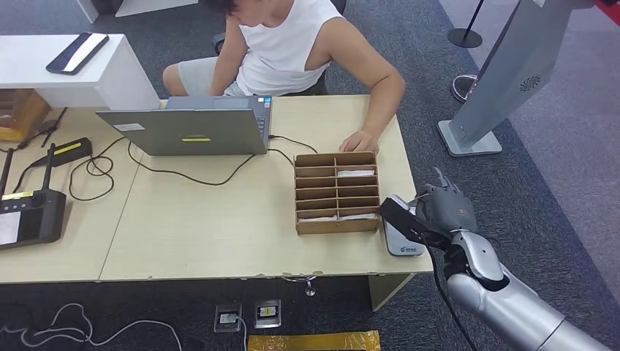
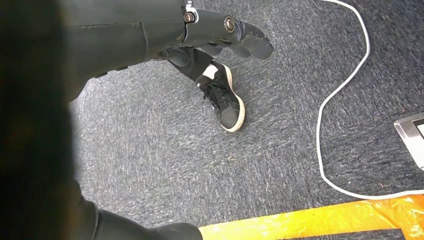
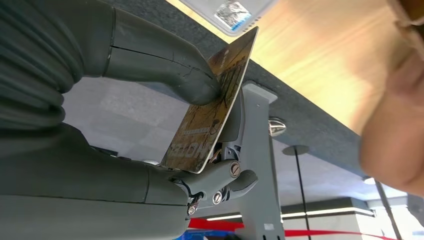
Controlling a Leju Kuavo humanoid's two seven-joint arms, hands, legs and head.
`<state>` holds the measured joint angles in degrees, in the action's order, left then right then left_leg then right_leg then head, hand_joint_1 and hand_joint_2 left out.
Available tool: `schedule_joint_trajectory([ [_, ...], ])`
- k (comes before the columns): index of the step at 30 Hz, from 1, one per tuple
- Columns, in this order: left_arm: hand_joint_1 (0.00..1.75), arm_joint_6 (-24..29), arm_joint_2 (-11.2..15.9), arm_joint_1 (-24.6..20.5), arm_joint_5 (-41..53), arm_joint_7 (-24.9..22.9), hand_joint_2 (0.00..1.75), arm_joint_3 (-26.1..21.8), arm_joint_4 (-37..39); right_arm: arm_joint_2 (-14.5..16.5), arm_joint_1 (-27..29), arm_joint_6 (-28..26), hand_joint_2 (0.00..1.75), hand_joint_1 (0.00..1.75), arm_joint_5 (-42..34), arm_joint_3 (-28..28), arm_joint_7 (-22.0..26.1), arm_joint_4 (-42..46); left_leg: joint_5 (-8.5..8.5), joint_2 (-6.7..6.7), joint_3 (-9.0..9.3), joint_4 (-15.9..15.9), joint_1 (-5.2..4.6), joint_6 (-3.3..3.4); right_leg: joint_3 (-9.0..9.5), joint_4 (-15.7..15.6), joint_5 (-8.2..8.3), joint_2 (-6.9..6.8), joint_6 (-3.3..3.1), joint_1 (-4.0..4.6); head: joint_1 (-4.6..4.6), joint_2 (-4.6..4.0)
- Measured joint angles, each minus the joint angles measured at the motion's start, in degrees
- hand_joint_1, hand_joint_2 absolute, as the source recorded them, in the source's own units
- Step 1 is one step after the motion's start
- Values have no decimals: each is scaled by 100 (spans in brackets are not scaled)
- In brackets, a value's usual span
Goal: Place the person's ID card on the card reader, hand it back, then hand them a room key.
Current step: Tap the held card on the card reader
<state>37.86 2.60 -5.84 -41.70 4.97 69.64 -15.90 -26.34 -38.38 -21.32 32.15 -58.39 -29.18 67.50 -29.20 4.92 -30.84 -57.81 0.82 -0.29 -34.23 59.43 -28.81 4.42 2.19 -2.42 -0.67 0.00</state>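
Between my right robot hand's (image 3: 150,150) thumb and fingers sits a thin, stiff, slippery card (image 3: 212,107), best pinched across its flat faces.

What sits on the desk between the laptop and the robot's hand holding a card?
In the head view, a cardboard sorting box sits between the laptop and the right hand holding the card.

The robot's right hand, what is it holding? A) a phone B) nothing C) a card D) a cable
C: in the right wrist view the right hand pinches a card between its thumb and fingers, and in the head view the same hand holds the card beside the card reader at the table's edge.
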Motion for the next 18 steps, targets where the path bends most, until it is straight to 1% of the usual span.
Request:
schedule_joint_trajectory([
  [12, 0, -6, 0, 0, 0, 19, 175, 2, -14, 11, 235, -4, 175, 175, -91, 54, -53, -299, -2, -5, 2, 0, 0, -1, -1, 0, 0, 8, 0, 1, 0, 0],
  [18, 0, -8, 0, -2, 0, 19, 175, 2, -15, 89, 294, 104, 175, 175, -96, 48, 79, -472, -2, -5, 2, 0, 0, -1, -1, 0, 0, 8, 0, 0, -1, 0],
])
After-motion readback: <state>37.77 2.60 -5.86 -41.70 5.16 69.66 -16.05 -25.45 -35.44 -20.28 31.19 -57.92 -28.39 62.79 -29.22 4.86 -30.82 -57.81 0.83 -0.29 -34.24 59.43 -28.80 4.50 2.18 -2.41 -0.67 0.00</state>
